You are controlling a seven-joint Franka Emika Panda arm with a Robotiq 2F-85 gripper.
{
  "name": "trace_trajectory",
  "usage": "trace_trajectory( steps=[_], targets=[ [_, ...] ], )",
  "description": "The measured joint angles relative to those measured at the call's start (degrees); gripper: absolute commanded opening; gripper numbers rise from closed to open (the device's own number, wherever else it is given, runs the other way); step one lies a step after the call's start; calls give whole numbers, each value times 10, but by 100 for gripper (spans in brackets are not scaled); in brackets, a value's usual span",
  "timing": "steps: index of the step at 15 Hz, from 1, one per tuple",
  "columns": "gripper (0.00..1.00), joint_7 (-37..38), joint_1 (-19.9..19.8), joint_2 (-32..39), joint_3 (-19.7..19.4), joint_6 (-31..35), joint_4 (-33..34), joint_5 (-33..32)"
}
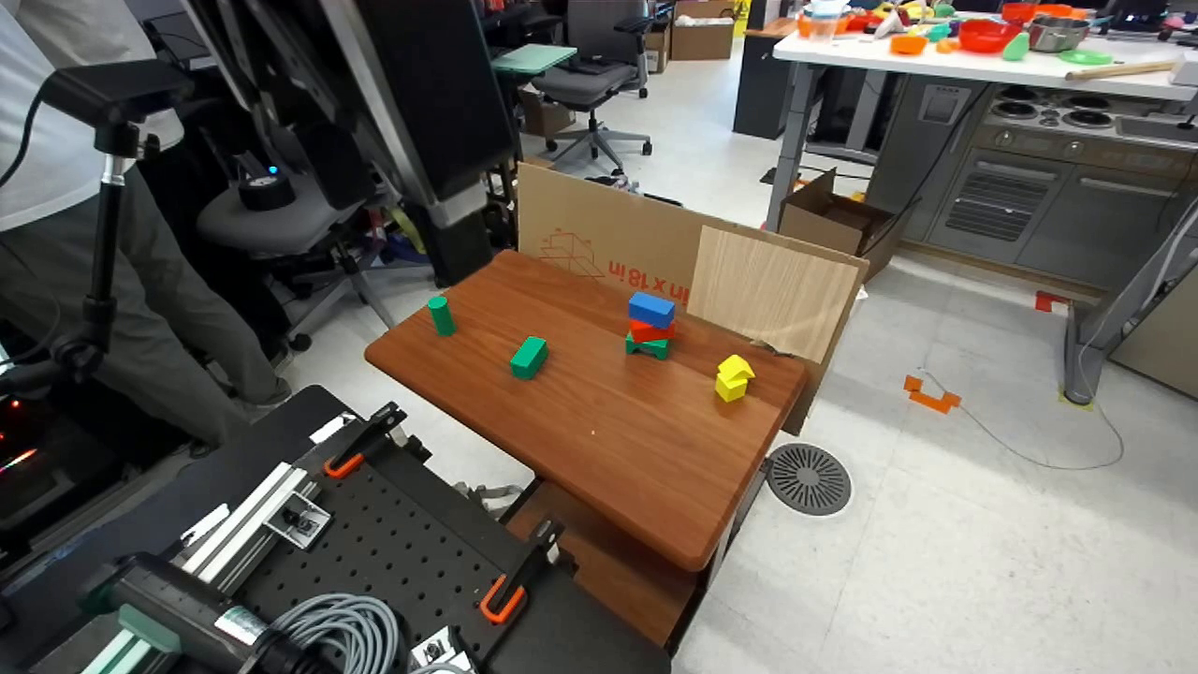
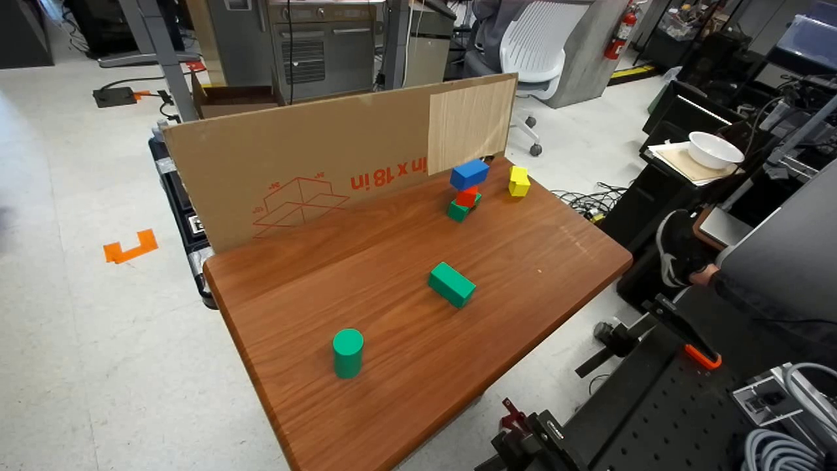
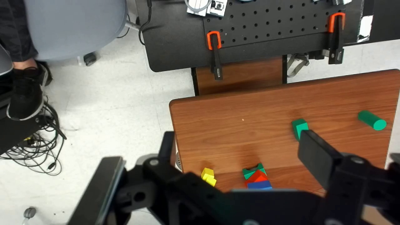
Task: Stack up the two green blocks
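One green cylinder (image 2: 348,355) stands on its flat end, likely so it won't roll, and one box-shaped green block (image 2: 452,285) lies long side down, both apart on the surface (image 2: 392,294) below the empty, wide-spread gripper (image 3: 211,149).

A lab: perforated bench (image 1: 421,538), clamps (image 3: 216,59), coiled cable (image 1: 372,629).

Text I can make out from where I'm standing: the big cardboard sheet (image 2: 229,147) has "in x 18 in" in red print (image 2: 379,177), upside down, a bit above the middle of both exterior views. Left of that there's a red line drawing (image 2: 301,204) with tiny marks (image 2: 319,175) I can't read. There's a white label (image 1: 241,624) on a black device (image 1: 173,597), lower left in an exterior view, but it's way too small for me.
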Motion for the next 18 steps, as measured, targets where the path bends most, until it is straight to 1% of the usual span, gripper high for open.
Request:
trace_trajectory(
  steps=[12, 15, 18],
  targets=[
    [100, -1, 5, 2, 1, -8, 0, 2],
    [100, -7, 32, 24, 7, -9, 0, 28],
    [100, 3, 68, 67, 28, 1, 0, 69]
  ],
)
